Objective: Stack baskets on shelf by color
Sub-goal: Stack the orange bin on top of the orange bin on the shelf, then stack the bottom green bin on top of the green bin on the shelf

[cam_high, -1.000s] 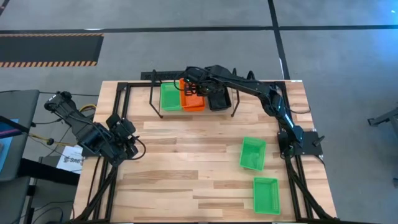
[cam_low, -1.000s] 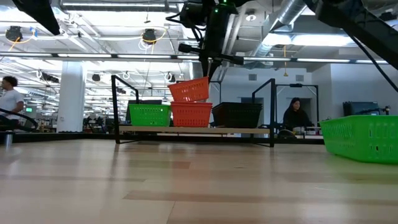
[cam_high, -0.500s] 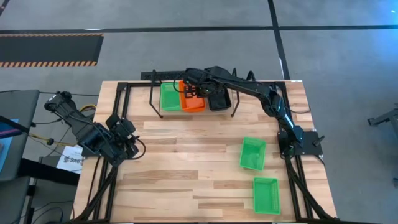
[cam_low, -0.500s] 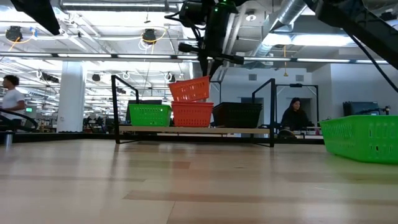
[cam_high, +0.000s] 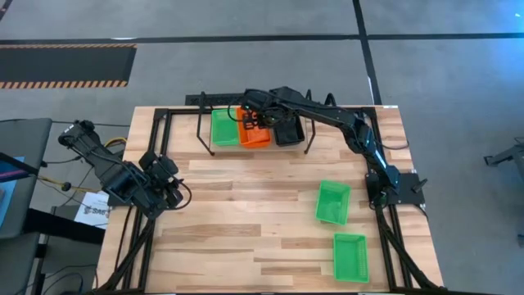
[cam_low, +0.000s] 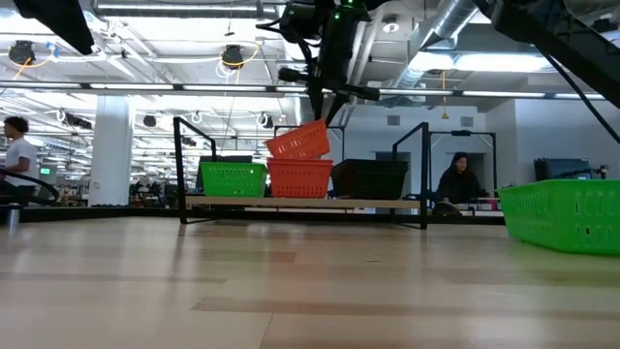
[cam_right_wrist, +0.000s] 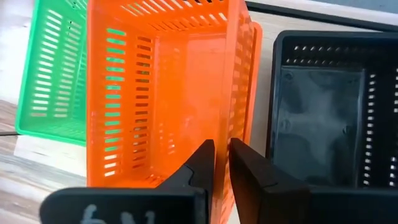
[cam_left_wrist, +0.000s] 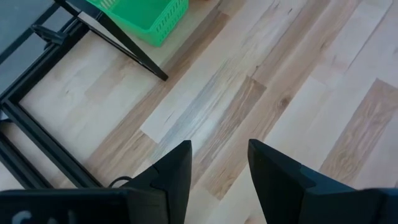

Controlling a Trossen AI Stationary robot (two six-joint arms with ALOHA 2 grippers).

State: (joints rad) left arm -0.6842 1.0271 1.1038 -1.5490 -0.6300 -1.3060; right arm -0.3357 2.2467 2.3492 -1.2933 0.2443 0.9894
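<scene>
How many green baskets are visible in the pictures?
3: one green basket on the shelf at its left end, two on the table, nearer and farther front right. Nested ones could be hidden.

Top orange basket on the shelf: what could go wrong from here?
1. The top orange basket sits tilted over the lower orange basket, not nested. If released crooked it may jam or tip.
2. The right hand straddles its wall with little gap either side; pulling away could drag the basket off the shelf.
3. The black basket sits close beside the stack, so a sideways slide could knock it.

The left hand is parked away from the shelf.
</scene>
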